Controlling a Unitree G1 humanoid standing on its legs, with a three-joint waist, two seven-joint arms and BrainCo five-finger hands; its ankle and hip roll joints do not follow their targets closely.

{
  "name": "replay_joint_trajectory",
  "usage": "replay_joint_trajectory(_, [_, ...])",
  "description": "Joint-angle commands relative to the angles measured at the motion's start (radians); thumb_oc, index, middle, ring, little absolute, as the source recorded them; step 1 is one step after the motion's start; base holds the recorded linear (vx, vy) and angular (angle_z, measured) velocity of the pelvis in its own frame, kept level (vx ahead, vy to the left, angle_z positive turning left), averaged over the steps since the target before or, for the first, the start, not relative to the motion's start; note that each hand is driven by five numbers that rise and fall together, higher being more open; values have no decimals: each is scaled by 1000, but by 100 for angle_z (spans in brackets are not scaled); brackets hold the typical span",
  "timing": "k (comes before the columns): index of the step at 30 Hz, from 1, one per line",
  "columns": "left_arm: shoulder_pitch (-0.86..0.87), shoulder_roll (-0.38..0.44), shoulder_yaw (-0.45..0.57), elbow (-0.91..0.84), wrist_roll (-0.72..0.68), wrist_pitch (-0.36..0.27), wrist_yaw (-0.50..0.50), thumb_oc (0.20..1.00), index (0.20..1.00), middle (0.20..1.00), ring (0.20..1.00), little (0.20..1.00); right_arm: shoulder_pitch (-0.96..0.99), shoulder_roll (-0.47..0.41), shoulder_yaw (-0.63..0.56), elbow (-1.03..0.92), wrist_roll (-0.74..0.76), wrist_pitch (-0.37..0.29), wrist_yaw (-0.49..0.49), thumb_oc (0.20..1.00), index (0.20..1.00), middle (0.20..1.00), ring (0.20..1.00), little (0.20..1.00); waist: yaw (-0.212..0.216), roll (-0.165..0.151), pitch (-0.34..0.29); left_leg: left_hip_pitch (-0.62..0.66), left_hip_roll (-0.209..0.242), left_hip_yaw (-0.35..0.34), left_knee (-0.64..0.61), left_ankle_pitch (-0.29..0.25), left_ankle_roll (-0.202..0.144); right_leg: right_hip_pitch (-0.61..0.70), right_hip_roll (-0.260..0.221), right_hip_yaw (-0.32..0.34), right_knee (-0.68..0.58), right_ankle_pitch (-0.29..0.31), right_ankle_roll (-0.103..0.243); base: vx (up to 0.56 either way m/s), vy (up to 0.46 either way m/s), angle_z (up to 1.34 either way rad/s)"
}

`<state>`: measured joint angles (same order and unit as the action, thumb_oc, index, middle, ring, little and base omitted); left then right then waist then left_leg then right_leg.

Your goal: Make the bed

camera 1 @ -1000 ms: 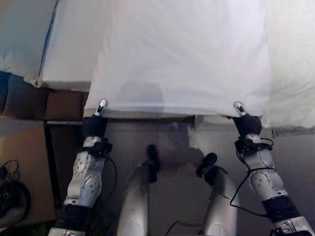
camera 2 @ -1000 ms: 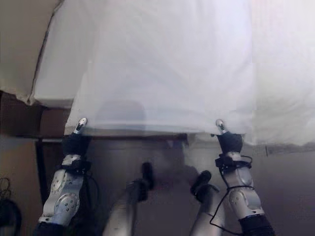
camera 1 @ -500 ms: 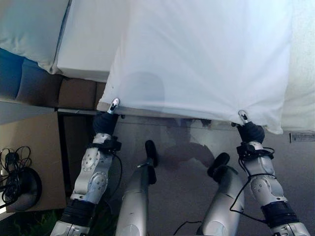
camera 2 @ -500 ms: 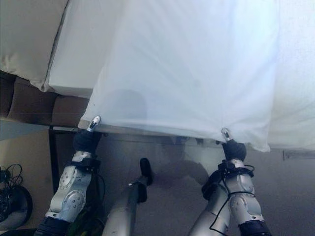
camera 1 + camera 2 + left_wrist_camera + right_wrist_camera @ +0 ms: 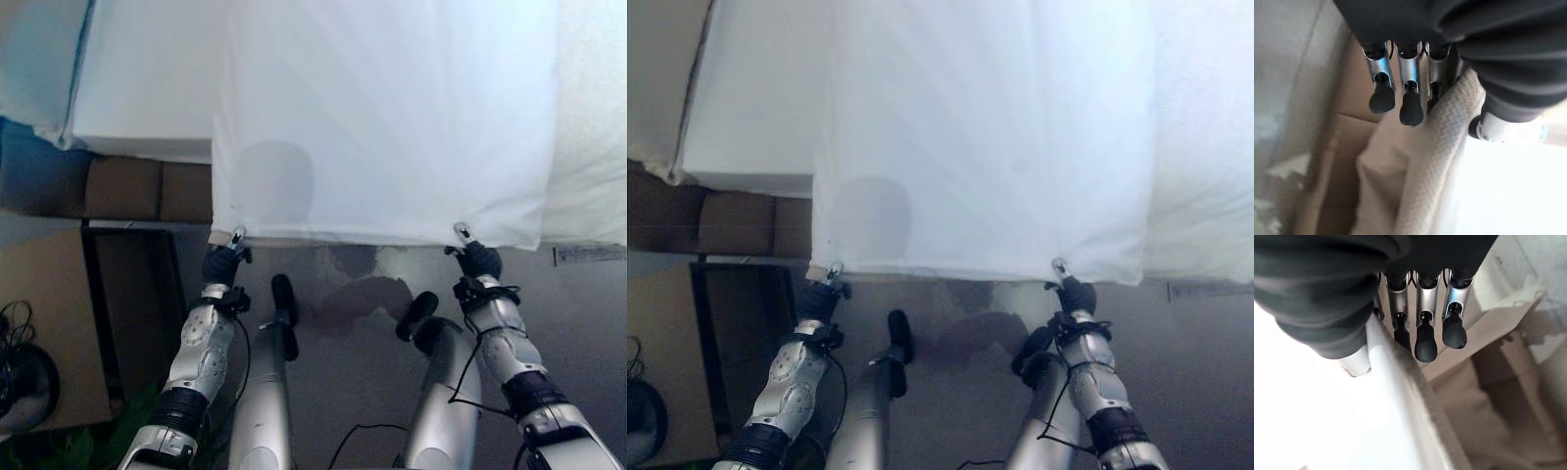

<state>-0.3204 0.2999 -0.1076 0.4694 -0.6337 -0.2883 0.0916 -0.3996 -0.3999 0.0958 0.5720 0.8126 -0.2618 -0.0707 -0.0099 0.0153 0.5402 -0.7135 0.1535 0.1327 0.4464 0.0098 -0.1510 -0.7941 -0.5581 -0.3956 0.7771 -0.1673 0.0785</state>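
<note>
- A grey floor [image 5: 343, 392] lies in front of a white-covered bed [image 5: 137, 88], with a brown cardboard box [image 5: 49, 323] to the left.
- The left robot hand [image 5: 223, 262] and the right robot hand [image 5: 477, 258] each pinch a near corner of the white woven sheet [image 5: 382, 117].
- The sheet is stretched flat and smooth over the bed, and its near edge is taut between the hands.

Sheet [image 5: 382, 117] over bed [image 5: 137, 98]

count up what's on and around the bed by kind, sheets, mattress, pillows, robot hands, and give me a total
White sheet: 1
Mattress: 1
Pillow: 1
Robot hands pinching the sheet's near edge: 2, left hand and right hand
Total: 5
</note>
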Motion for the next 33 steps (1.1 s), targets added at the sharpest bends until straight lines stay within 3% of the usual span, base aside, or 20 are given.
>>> replay_joint_trajectory(1, [83, 108, 7, 164, 96, 7, 85, 200, 200, 200, 200, 200, 111, -64, -6, 209, -148, 53, -79, 200, 200, 200, 200, 200, 10, -17, -20, -159, -33, -21, 139, -96, 69, -128, 15, 36, -90, 151, 36, -4, -16, 33])
replay_joint_trajectory(4, [44, 127, -32, 228, 163, 29, 100, 200, 200, 200, 200, 200, 65, -78, 9, 276, -182, 75, -81, 200, 200, 200, 200, 200, 6, -20, -20, -237, -25, -15, 224, -122, 77, -207, 13, 83, -10, 105, 9, 15, -12, 22])
replay_joint_trajectory(11, [-63, 132, -82, 369, 167, 58, 121, 200, 200, 200, 200, 200, -74, -128, 102, 405, -273, 117, -70, 200, 200, 200, 200, 200, 10, -26, -20, -422, -15, -17, 409, -184, 82, -373, -5, 155, 170, 2, -30, 32, -43, -2])
replay_joint_trajectory(17, [-132, 144, -123, 477, 174, 83, 133, 200, 200, 200, 200, 200, -212, -162, 148, 549, -330, 154, -74, 200, 200, 200, 200, 200, 16, -30, -20, -558, 6, -23, 600, -274, 119, -533, -36, 228, 362, -94, -59, 83, 6, -4])
replay_joint_trajectory(18, [-138, 146, -130, 500, 184, 95, 128, 357, 357, 357, 357, 357, -219, -170, 143, 587, -329, 168, -68, 200, 200, 200, 200, 200, 17, -30, -20, -566, 8, -26, 620, -283, 124, -544, -42, 233, 383, -105, -64, 86, -17, -16])
replay_joint_trajectory(19, [-151, 151, -137, 526, 194, 108, 131, 1000, 1000, 1000, 1000, 1000, -230, -175, 149, 614, -345, 179, -63, 1000, 1000, 1000, 1000, 1000, 18, -28, -20, -576, 7, -30, 644, -294, 129, -557, -47, 240, 402, -115, -68, 87, -4, -13])
replay_joint_trajectory(22, [-172, 148, -154, 606, 209, 137, 124, 1000, 1000, 1000, 1000, 1000, -263, -191, 179, 700, -430, 218, -61, 1000, 1000, 1000, 1000, 1000, 19, -25, -20, -605, 7, -26, 692, -317, 139, -590, -57, 254, 446, -132, -68, 77, -7, 0])
replay_joint_trajectory(27, [-156, 157, -163, 632, 264, 153, 105, 1000, 1000, 1000, 1000, 1000, -246, -208, 167, 738, -463, 231, -57, 1000, 1000, 1000, 1000, 1000, 21, -26, -20, -603, 5, -19, 699, -322, 147, -594, -60, 256, 449, -128, -70, 20, 6, 3])
replay_joint_trajectory(33, [-30, 190, -132, 621, 380, 154, 109, 1000, 1000, 1000, 1000, 1000, -148, -246, 105, 740, -521, 226, -95, 1000, 1000, 1000, 1000, 1000, 27, -25, -20, -524, 4, 6, 613, -296, 145, -504, -63, 207, 346, -75, -58, -36, 6, 2])
